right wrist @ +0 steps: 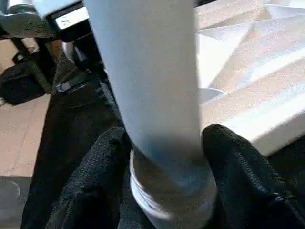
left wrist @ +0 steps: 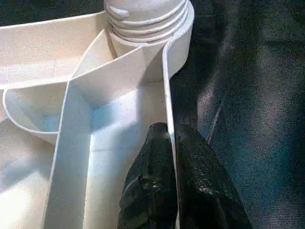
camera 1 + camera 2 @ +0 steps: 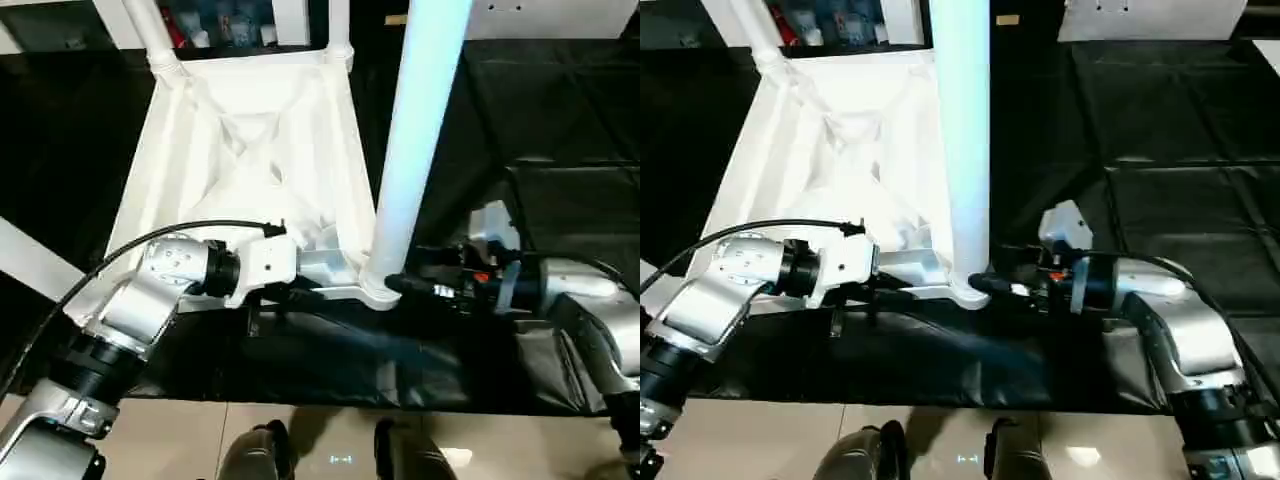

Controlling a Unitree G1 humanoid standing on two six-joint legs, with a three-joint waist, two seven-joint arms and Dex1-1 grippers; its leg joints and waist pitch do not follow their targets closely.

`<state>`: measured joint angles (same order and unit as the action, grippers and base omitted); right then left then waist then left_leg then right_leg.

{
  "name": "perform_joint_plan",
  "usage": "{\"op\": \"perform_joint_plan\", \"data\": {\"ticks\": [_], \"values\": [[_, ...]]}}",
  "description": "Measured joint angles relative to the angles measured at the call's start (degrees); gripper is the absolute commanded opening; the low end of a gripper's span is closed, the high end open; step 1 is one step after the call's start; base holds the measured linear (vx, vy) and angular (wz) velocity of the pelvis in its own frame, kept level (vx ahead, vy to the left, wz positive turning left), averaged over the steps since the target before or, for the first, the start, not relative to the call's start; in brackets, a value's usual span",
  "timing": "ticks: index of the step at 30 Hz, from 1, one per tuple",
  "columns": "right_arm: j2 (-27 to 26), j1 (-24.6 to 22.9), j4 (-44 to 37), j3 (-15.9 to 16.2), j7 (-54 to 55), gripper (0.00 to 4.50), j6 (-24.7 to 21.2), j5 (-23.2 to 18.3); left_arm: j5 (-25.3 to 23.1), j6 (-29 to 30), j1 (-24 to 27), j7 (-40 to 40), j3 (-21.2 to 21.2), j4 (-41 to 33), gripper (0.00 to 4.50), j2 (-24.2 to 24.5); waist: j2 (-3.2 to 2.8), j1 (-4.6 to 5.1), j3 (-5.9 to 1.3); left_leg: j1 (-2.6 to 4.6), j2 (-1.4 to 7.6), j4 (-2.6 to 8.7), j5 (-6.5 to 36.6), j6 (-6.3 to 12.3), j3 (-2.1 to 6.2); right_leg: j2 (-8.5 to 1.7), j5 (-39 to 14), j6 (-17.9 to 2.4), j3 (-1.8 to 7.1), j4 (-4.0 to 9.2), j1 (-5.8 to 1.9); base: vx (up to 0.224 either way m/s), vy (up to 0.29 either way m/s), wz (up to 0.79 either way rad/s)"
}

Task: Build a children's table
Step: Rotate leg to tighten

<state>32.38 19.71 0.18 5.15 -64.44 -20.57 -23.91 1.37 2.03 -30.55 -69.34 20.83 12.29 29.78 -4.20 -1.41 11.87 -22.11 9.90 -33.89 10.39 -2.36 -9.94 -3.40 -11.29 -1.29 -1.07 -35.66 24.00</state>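
The children's table top point(image 3: 250, 130) lies upside down on the black sheet, its ribbed underside facing up. One white leg point(image 3: 420, 130) stands upright in the near right corner socket point(image 3: 375, 292), with its threaded collar point(image 2: 143, 19) seated there. Two more legs point(image 3: 155, 35) point(image 3: 338, 25) rise from the far corners. My left gripper point(image 2: 172, 143) is shut on the thin near rim wall, just beside that socket. My right gripper point(image 1: 167, 162) reaches in from the right at the leg's base. Its black fingers point(image 1: 95, 176) stand open, one on each side of the leg.
A white bar point(image 3: 35, 262) slants across the far left beside my left forearm. The black sheet point(image 3: 560, 120) stretches right of the table and ends at a near edge over tan floor point(image 3: 180, 420). My feet point(image 3: 260, 450) show below, and shelves with small items point(image 3: 215, 25) stand behind.
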Motion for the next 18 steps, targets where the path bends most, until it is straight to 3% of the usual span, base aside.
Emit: {"op": "perform_joint_plan", "data": {"ticks": [7, 15, 18], "values": [[-0.12, 0.09, 0.25, -0.19, -0.44, 2.1, -0.28, -0.16, 0.0, -0.73, -0.44, -0.42, 0.29, 0.73, 0.0, -0.07, 0.0, -0.45, 0.0, 0.0, 0.0, 0.0, 0.0, 0.0, 0.0, 0.0, 0.0, 0.0, -0.01, 0.0, 0.0, 0.0, 0.0, 0.0], [-0.78, -0.04, 0.4, -0.37, -0.22, 1.98, -0.64, -0.26, 0.03, -0.62, -0.57, -0.47, 0.23, 1.03, 0.0, -0.06, 0.0, -0.43, 0.0, 0.04, 0.0, -0.01, -0.01, -0.01, 0.0, 0.0, 0.0, 0.0, 0.0, -0.03, -0.02, 0.0, 0.0, 0.0], [-3.14, -2.55, -2.32, -0.84, 4.55, 1.98, -1.31, 0.23, -0.01, 2.39, -0.48, 1.02, -0.41, 0.8, 0.0, -1.23, 0.08, -0.39, -0.11, 0.17, 0.01, 0.0, -0.03, -0.05, 0.0, 0.0, 0.0, -0.01, 0.01, -0.08, -0.11, 0.0, 0.0, 0.0]]}}
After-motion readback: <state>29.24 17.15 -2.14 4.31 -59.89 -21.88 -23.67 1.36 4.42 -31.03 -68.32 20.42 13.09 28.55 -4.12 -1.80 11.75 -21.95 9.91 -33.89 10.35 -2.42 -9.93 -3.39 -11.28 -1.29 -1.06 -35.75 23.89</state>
